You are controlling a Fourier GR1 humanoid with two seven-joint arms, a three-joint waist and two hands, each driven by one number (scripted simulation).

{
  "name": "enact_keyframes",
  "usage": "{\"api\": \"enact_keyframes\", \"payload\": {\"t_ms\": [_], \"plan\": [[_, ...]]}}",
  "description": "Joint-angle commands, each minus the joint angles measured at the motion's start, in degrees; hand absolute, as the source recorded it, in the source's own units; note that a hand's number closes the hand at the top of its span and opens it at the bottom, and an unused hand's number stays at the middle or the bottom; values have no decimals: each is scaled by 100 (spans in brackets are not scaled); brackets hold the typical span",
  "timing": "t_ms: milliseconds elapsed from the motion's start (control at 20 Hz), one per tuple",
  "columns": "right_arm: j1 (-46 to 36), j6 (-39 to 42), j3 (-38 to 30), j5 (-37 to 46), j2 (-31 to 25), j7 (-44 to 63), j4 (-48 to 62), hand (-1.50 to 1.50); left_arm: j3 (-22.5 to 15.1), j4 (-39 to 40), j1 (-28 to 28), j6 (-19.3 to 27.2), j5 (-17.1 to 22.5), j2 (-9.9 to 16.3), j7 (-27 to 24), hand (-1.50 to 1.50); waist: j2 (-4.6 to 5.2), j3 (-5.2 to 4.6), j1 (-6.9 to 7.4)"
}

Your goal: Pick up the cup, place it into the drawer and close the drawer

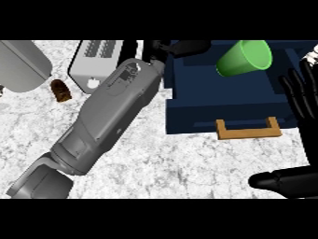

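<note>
Black right hand [311,121] flat, fingers straight, beside the wood handle [249,129]. Left forearm reaches to the drawer's [210,100] far corner; left hand [178,46] mostly hidden, finger state unclear. Green cup [244,57] tilted inside drawer.

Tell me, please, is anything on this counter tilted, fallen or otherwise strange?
Yes. The green cup is tilted, its mouth facing the upper right, over the open blue drawer rather than standing upright. The left robot hand is beside it. The small brown thing near the toaster also leans. The right robot hand rests open.
</note>
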Motion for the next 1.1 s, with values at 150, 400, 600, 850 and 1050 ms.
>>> {"api": "enact_keyframes", "payload": {"t_ms": [150,400,600,850,1050], "plan": [[-346,-61,196,122,66,55,157,-150,-751,751,-360,143,503,-3,-185,150,48,2,-179],[-169,-31,211,159,114,-98,174,-150,-1100,974,-698,212,713,-3,114,150,56,4,-257],[-276,199,22,-225,-181,246,-53,-150,-1478,1354,-691,291,538,-3,115,150,73,5,-321],[-262,124,199,-226,60,91,-77,-150,-1908,1262,-565,537,697,-3,165,-150,99,7,-422],[-127,230,20,-309,-29,-64,50,-150,-1812,1130,-456,458,1028,-3,-128,-150,100,5,-396]]}}
